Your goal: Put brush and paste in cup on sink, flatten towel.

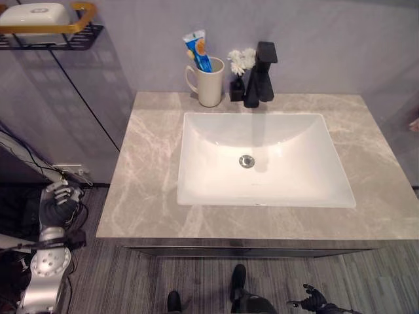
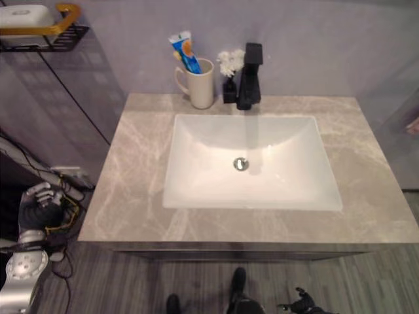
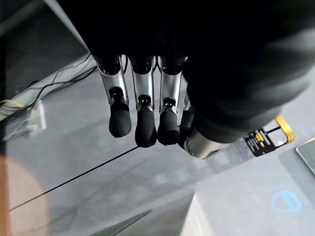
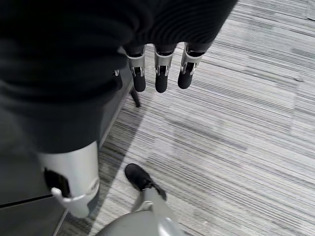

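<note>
Paste (image 1: 196, 47) and brush (image 1: 202, 57) upright in cup (image 1: 209, 81), upper centre on desk (image 1: 150, 163). Left hand (image 1: 60, 193) lower left, nearer; right hand (image 4: 160, 69) low. Both relaxed, empty. Towel unseen.

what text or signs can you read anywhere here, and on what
No text here can be read.
toothpaste tube in the cup: blue and orange printing, too small to read.
Blue round sign on the wall: a mark, no legible letters.
white box on the wall shelf: no visible print.
</note>
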Tool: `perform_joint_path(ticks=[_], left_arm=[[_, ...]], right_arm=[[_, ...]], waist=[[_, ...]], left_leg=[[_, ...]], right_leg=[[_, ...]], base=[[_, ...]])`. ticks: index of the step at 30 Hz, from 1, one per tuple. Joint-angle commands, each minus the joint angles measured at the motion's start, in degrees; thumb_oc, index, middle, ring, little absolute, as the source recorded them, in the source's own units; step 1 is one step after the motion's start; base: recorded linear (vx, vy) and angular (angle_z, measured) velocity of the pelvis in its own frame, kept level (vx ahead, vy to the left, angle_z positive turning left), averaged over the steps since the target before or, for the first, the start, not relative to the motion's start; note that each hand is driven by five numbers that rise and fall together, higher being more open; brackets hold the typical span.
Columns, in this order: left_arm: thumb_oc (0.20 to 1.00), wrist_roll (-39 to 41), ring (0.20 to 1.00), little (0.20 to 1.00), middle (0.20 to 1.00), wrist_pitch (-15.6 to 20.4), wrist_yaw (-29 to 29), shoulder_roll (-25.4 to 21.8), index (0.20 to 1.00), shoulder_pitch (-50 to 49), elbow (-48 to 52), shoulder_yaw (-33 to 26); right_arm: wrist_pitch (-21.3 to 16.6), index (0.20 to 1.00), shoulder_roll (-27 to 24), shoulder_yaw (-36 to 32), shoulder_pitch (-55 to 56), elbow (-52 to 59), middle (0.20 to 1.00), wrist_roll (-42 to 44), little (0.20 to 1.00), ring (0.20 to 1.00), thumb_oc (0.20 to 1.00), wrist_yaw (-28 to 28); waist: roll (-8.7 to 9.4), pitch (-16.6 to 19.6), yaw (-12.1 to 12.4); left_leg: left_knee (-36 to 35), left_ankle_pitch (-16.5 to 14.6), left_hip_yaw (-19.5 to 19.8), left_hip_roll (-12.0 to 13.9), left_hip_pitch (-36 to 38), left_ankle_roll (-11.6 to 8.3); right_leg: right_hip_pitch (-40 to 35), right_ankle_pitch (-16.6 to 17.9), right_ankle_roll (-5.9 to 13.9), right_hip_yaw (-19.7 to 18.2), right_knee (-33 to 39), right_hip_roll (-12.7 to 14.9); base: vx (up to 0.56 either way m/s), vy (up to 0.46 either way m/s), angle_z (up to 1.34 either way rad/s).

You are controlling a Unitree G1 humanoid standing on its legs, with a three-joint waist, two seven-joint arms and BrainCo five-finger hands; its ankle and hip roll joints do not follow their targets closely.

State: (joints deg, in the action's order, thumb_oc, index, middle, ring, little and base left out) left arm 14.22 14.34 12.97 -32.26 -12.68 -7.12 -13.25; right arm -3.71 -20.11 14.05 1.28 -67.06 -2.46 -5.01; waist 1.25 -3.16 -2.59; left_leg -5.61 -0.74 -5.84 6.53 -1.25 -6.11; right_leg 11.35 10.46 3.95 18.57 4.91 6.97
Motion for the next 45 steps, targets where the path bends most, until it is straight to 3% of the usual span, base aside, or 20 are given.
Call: perform_joint_path(ticks=[1, 2, 4, 5, 6, 10, 17, 18, 19, 20, 21, 22, 23, 25, 27, 31, 33, 35, 45], left_arm=[[0.200, 2.15, 0.200, 0.200, 0.200, 2.89, -2.43, -0.45, 0.200, -0.53, 3.26, -3.13], [0.203, 0.80, 0.203, 0.203, 0.203, 2.49, -2.87, 0.82, 0.203, -2.73, 3.01, -3.24], [0.489, 3.11, 0.489, 0.489, 0.489, 0.84, -5.84, 4.09, 0.489, -6.12, 1.39, -2.04], [0.551, 3.16, 0.551, 0.551, 0.551, 0.81, -5.91, 4.12, 0.551, -6.22, 1.46, -2.08], [1.000, 5.22, 1.000, 1.000, 1.000, -0.85, -6.95, 6.71, 1.000, -8.14, -0.59, -1.25], [1.000, -2.23, 1.000, 1.000, 1.000, -3.90, -14.71, 0.84, 1.000, -11.01, 1.91, 8.17], [1.000, -3.58, 1.000, 1.000, 1.000, -4.76, -19.97, -3.18, 1.000, -11.23, 3.52, 16.06], [1.000, -3.46, 1.000, 1.000, 1.000, -5.84, -20.67, -2.33, 1.000, -11.14, 2.62, 17.72], [1.000, -3.47, 1.000, 1.000, 1.000, -5.81, -20.66, -2.34, 1.000, -11.06, 2.56, 17.73], [1.000, -3.99, 1.000, 1.000, 1.000, -6.41, -21.32, -1.54, 1.000, -10.25, 1.70, 20.49], [1.000, -4.00, 1.000, 1.000, 1.000, -6.38, -21.31, -1.53, 1.000, -10.16, 1.63, 20.53], [1.000, -3.47, 1.000, 1.000, 1.000, -6.66, -21.53, -1.44, 1.000, -9.89, 1.53, 21.23], [1.000, -2.73, 1.000, 1.000, 1.000, -7.58, -22.65, -1.41, 1.000, -9.23, 2.41, 22.79], [1.000, -3.38, 1.000, 1.000, 1.000, -7.84, -23.23, -2.01, 1.000, -8.05, 3.33, 24.07], [1.000, -3.26, 1.000, 1.000, 1.000, -8.04, -23.68, -2.09, 1.000, -6.97, 4.27, 24.63], [1.000, -3.12, 1.000, 1.000, 1.000, -8.15, -23.07, -0.58, 1.000, -5.54, 3.19, 24.68], [1.000, -2.52, 1.000, 1.000, 1.000, -8.02, -22.37, 1.27, 1.000, -5.13, 1.26, 24.66], [1.000, -1.67, 1.000, 1.000, 1.000, -8.22, -21.70, 2.74, 1.000, -4.52, 0.64, 24.79], [1.000, -0.84, 1.000, 1.000, 1.000, -9.19, -21.37, 4.64, 1.000, -4.25, -0.18, 26.65]], right_arm=[[0.37, 1.000, 0.23, -0.50, -0.66, -1.24, 1.000, -1.52, 1.000, 1.000, 1.000, 0.20], [0.31, 1.000, 0.35, -0.90, -0.70, -0.90, 1.000, -1.74, 1.000, 1.000, 1.000, 0.46], [0.59, 1.000, 0.71, -1.82, -0.27, -0.77, 1.000, -1.54, 1.000, 1.000, 1.000, 0.85], [0.59, 1.000, 0.68, -1.80, -0.22, -0.74, 1.000, -1.54, 1.000, 1.000, 1.000, 0.86], [0.78, 1.000, 0.66, -2.66, 0.57, 0.03, 1.000, -1.15, 1.000, 1.000, 1.000, 1.11], [1.37, 1.000, 0.54, -2.95, 1.28, 0.49, 1.000, -1.72, 1.000, 1.000, 1.000, 1.76], [1.11, 1.000, 1.47, -3.43, 2.70, 0.41, 1.000, -0.02, 1.000, 1.000, 1.000, 2.13], [1.34, 1.000, 1.75, -3.01, 3.00, 0.46, 1.000, 0.35, 1.000, 1.000, 1.000, 2.51], [1.35, 1.000, 1.76, -3.02, 2.97, 0.48, 1.000, 0.36, 1.000, 1.000, 1.000, 2.52], [1.49, 1.000, 1.90, -3.09, 3.93, -1.00, 1.000, 1.31, 1.000, 1.000, 1.000, 2.71], [1.47, 1.000, 1.90, -3.12, 3.89, -1.01, 1.000, 1.32, 1.000, 1.000, 1.000, 2.71], [1.59, 1.000, 1.90, -3.20, 4.21, -2.08, 1.000, 1.40, 1.000, 1.000, 1.000, 2.66], [1.79, 1.000, 1.96, -4.17, 4.94, -4.71, 1.000, 1.69, 1.000, 1.000, 1.000, 2.29], [2.15, 1.000, 2.14, -4.86, 4.94, -7.18, 1.000, 1.90, 1.000, 1.000, 1.000, 2.04], [2.65, 1.000, 2.06, -5.65, 5.15, -9.33, 1.000, 1.57, 1.000, 1.000, 1.000, 1.70], [3.08, 1.000, 2.18, -5.40, 4.61, -10.64, 1.000, 0.83, 1.000, 1.000, 1.000, 1.61], [2.72, 1.000, 2.31, -5.51, 4.99, -9.96, 1.000, 2.02, 1.000, 1.000, 1.000, 1.56], [2.50, 1.000, 2.16, -5.57, 4.32, -9.47, 1.000, 2.79, 1.000, 1.000, 1.000, 1.51], [2.32, 1.000, 2.12, -4.10, 3.29, -8.97, 1.000, 3.27, 1.000, 1.000, 1.000, 1.14]], waist=[[1.74, 1.66, -0.02], [2.07, 1.59, 0.40], [2.86, 1.61, 0.93], [2.87, 1.51, 0.88], [3.35, 1.20, 0.80], [3.55, -0.85, -0.59], [4.84, -2.40, -2.89], [4.04, -3.11, -3.14], [4.29, -2.98, -3.22], [3.28, -3.22, -3.85], [3.44, -3.12, -3.80], [3.02, -2.99, -3.79], [1.95, -2.35, -3.78], [0.89, -1.79, -3.49], [0.46, -0.67, -2.88], [0.37, 1.07, -1.60], [0.40, 2.37, -1.84], [0.05, 2.78, -1.63], [0.10, 4.57, -1.01]], left_leg=[[0.63, -1.01, -0.78, -3.51, 2.27, 2.48], [1.42, -1.60, -0.54, -4.40, 2.83, 3.06], [4.31, -3.67, -0.05, -6.36, 3.30, 4.40], [4.57, -3.84, -0.01, -6.41, 3.31, 4.45], [7.14, -5.29, 0.29, -7.64, 3.42, 5.30], [12.07, -8.52, -0.64, -10.33, 4.49, 6.88], [12.92, -8.53, -3.78, -11.30, 3.75, 8.60], [12.07, -7.77, -5.17, -10.10, 3.96, 8.67], [11.92, -7.42, -5.16, -10.42, 3.74, 8.73], [9.76, -5.87, -6.42, -9.32, 3.89, 8.99], [9.63, -5.58, -6.50, -9.51, 3.73, 9.01], [8.73, -4.80, -7.14, -9.04, 3.57, 9.14], [6.60, -3.04, -8.49, -7.94, 3.06, 9.15], [4.25, -1.35, -9.70, -7.07, 2.76, 9.21], [2.86, -0.32, -11.02, -6.64, 2.34, 8.74], [1.45, 0.67, -12.94, -6.25, 1.74, 8.16], [1.10, 0.90, -13.07, -6.25, 1.73, 7.56], [1.15, 1.28, -13.42, -5.92, 1.56, 7.10], [1.13, 1.87, -12.40, -5.26, 1.72, 5.92]], right_leg=[[-2.42, 1.89, 7.58, -2.55, -1.20, 5.50], [-3.04, 2.64, 8.11, -2.54, -1.55, 6.59], [-4.36, 2.67, 8.37, -2.62, -3.16, 8.32], [-4.49, 2.63, 8.43, -2.60, -3.22, 8.40], [-5.15, 3.09, 8.57, -3.10, -4.39, 9.72], [-5.94, 6.77, 9.66, -5.88, -5.63, 12.12], [-1.99, 12.51, 10.74, -8.68, -3.34, 13.37], [-0.69, 11.30, 10.69, -5.73, -4.19, 12.75], [-0.37, 11.39, 10.70, -5.82, -4.26, 13.06], [-0.12, 6.13, 9.30, -5.60, -8.74, 10.68], [0.21, 6.18, 9.27, -5.74, -8.85, 10.86], [0.08, 3.59, 8.57, -5.84, -11.12, 9.76], [-1.15, -1.46, 7.23, -5.31, -15.91, 7.36], [-1.68, -4.98, 6.43, -5.09, -20.05, 5.30], [-3.58, -7.24, 6.06, -3.80, -19.54, 4.58], [-7.24, -7.71, 6.00, -1.63, -14.24, 4.34], [-7.99, -7.86, 5.88, -4.32, -9.31, 2.57], [-8.71, -7.06, 5.95, -4.38, -6.83, 2.22], [-11.92, -7.11, 5.14, -3.09, -3.91, 1.32]], base=[[-0.10, 0.202, -0.03], [-0.12, 0.162, 0.00], [-0.12, 0.163, 0.03], [-0.10, 0.137, 0.13], [-0.12, 0.180, 0.12], [-0.11, 0.167, 0.11], [-0.13, 0.082, -0.27], [-0.09, 0.030, -0.64], [-0.23, 0.077, -0.71], [-0.16, 0.047, -0.48], [-0.22, 0.059, -0.32], [-0.22, 0.026, -0.42], [-0.26, 0.032, -0.34], [-0.22, 0.007, -0.48], [-0.12, -0.058, -0.49], [-0.04, -0.102, -0.39], [0.03, -0.127, -0.37], [0.02, -0.113, -0.21], [0.01, -0.065, 0.01]])
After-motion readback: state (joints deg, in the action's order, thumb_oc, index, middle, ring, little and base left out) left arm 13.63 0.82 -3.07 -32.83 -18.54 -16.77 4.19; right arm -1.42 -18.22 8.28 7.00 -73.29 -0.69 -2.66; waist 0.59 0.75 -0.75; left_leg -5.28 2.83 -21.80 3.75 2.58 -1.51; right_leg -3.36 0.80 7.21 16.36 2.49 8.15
